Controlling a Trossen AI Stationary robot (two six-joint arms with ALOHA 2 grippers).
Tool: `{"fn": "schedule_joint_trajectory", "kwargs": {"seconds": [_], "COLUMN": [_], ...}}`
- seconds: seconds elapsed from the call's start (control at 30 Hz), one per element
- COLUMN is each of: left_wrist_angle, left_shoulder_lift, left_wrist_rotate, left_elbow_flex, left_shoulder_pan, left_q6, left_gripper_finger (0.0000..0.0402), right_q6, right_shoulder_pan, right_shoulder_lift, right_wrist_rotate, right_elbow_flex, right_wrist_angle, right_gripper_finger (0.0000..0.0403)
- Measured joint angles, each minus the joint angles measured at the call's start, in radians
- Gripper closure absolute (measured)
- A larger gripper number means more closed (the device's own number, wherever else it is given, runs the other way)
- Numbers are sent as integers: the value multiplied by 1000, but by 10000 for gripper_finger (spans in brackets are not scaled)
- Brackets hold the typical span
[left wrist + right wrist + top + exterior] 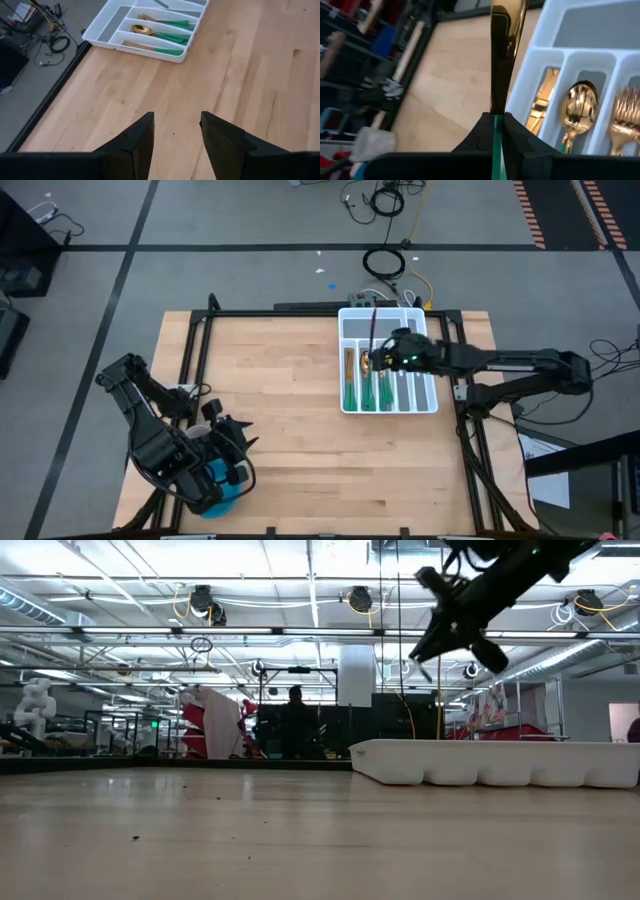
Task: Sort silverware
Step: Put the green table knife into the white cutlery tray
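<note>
**Right gripper holds a knife over the tray**

My right gripper (496,122) is clamped on the teal-green handle of a gold-bladed knife (506,45), the blade sticking straight out past the fingertips. In the high view that gripper (385,360) hangs above the white tray (425,405), over its left-hand compartments, and in the low view it sits well above the tray's rim (500,755) with the arm reaching in from the right side of the table.

Below the held knife, my right wrist camera shows a gold spoon (579,107) in one slot, a fork (624,117) in the slot beside it and more gold pieces in the outermost slot next to the bare wood. From above, the sorted silverware (368,390) lies lengthwise in the tray with handles toward the near edge.

My left gripper (176,131) waits with its fingers apart and nothing between them, high over the wooden table (270,410) at the near left corner, well apart from the tray (150,30). A blue object (222,485) sits under that arm.

Beyond the table, a person (296,720) stands in the room.
</note>
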Motion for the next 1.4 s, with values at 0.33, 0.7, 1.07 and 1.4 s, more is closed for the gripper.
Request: {"fn": "schedule_joint_trajectory", "kwargs": {"seconds": [0.33,0.7,1.07,1.4], "left_wrist_angle": [0,5,0,0], "left_shoulder_lift": [0,0,0,0], "left_wrist_rotate": [2,8,8,8], "left_elbow_flex": [0,0,0,0], "left_shoulder_pan": [29,29,29,29], "left_q6": [-7,-10,-8,-8], "left_gripper_finger": [233,233,233,233], "right_q6": [99,128,142,179], "right_shoulder_pan": [0,0,2,7], "right_shoulder_lift": [217,370,498,565], "right_wrist_rotate": [-52,-100,-133,-156], "right_elbow_flex": [0,0,1,1], "right_wrist_angle": [124,178,280,279], "right_gripper_finger": [403,403,403,403]}}
